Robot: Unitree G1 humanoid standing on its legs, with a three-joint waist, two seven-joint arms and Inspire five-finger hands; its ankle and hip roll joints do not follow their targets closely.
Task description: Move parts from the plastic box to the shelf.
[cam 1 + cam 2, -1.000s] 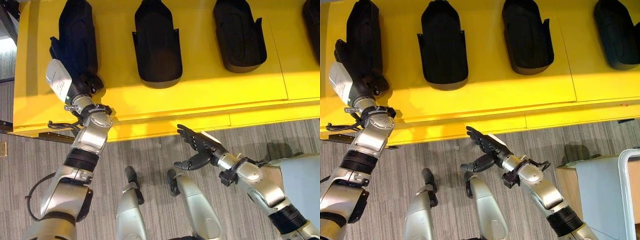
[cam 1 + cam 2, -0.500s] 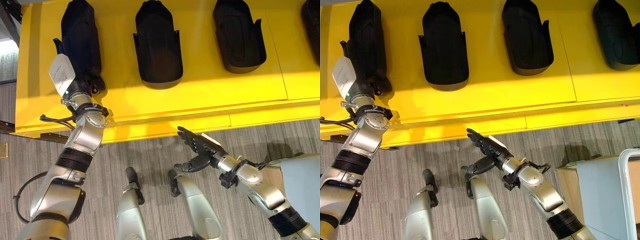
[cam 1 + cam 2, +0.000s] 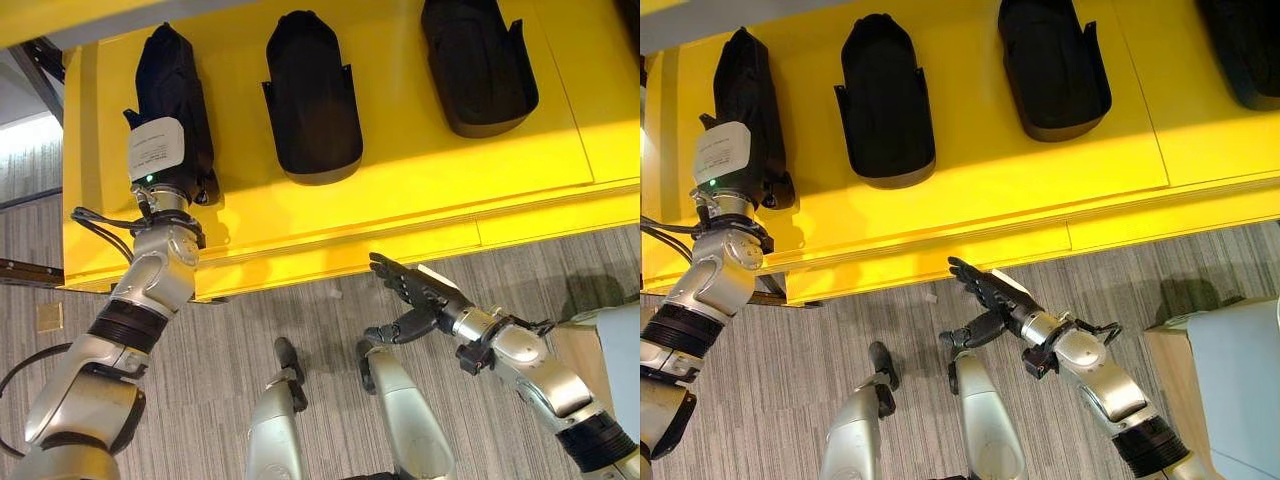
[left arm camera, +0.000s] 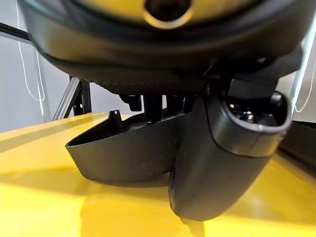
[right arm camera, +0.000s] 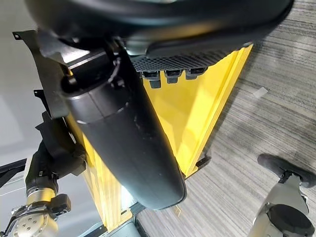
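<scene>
We see the yellow shelf [image 3: 400,200] as the largest thing, running across the far side, with grey striped floor [image 3: 300,310] in front of it. On the shelf lie four black parts side by side, each with its long axis running from the shelf's front edge toward its back, rounded narrow end pointing to the back and open wide end to the front. The two right parts are cut off at the picture's top; the second part [image 3: 312,95] from the left lies whole. The left part [image 3: 172,110] sits near the shelf's left end, with our left hand [image 3: 165,165] on its front end; in the left wrist view the fingers [image 4: 153,106] reach over its rim and the thumb is by its outer wall, spread open. A white label on that hand bears print too small to read. Our right hand [image 3: 415,300] hangs over the floor just before the shelf's front edge, fingers spread and holding nothing.
</scene>
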